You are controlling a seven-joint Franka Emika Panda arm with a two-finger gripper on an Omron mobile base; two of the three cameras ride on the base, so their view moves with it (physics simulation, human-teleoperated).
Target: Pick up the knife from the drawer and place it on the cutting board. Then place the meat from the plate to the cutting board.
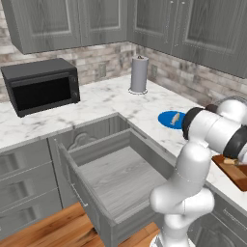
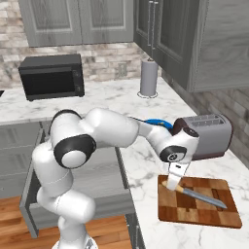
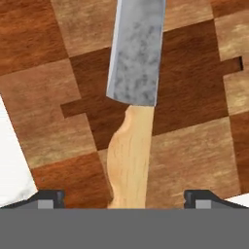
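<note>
Fingers [image 3: 50, 198] spread wide — knife [image 3: 132, 102] lies between them on cutting board [image 3: 194, 146].

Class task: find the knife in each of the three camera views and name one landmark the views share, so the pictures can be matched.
Left base view: a tan sliver of the knife at the right edge, beside the arm.
Right base view: lying on the board at lower right, blade pointing right.
Hand view: centre, handle low, blade up.
Shared landmark: the cutting board under it.
</note>
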